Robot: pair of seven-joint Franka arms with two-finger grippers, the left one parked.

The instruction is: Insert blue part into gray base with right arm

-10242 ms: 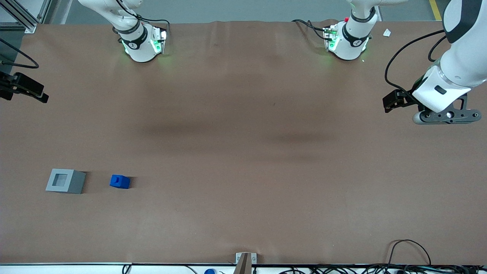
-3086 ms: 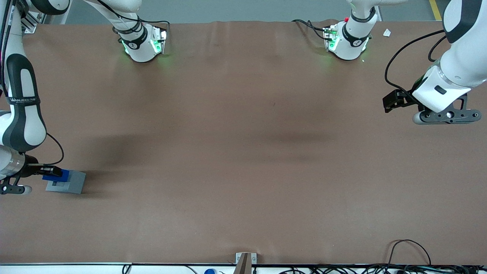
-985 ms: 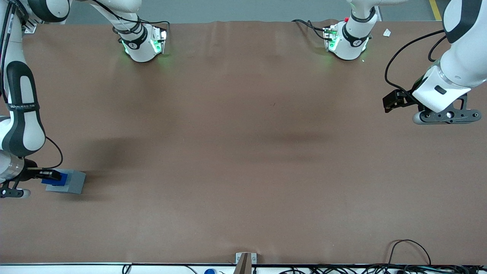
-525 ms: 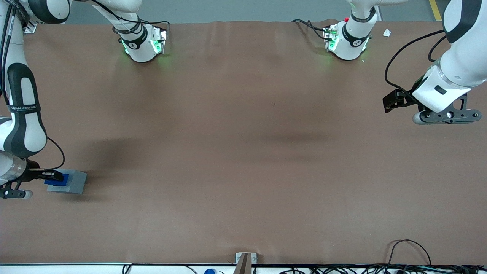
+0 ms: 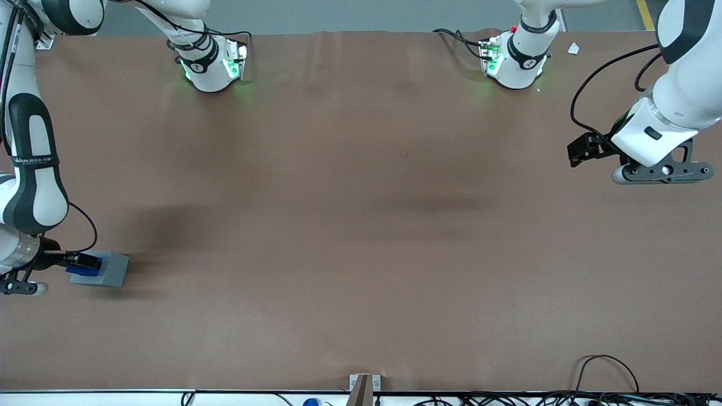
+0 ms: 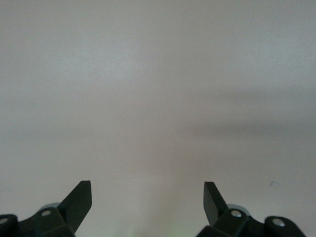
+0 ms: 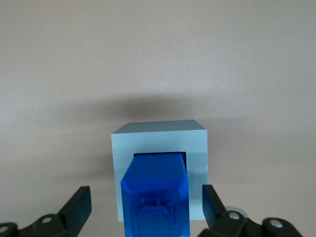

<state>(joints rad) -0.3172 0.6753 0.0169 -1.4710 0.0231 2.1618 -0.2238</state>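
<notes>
The gray base [image 5: 113, 269] sits near the working arm's end of the table, close to the front camera. The blue part [image 5: 84, 270] stands in the base's top recess and sticks up out of it. In the right wrist view the blue part [image 7: 155, 190] fills the recess of the gray base [image 7: 159, 138]. My right gripper [image 5: 84, 261] hovers right over the part. Its fingers [image 7: 79, 202] stand apart on either side of the part with a gap to each, so the gripper [image 7: 145, 190] is open.
The brown table mat [image 5: 361, 225] spreads toward the parked arm's end. Both arm bases [image 5: 211, 62] stand at the edge farthest from the front camera. Cables [image 5: 609, 372] lie along the nearest edge.
The blue part, earlier on the table beside the base, was carried over it and now sits lower in the recess. The base has shifted very slightly.
</notes>
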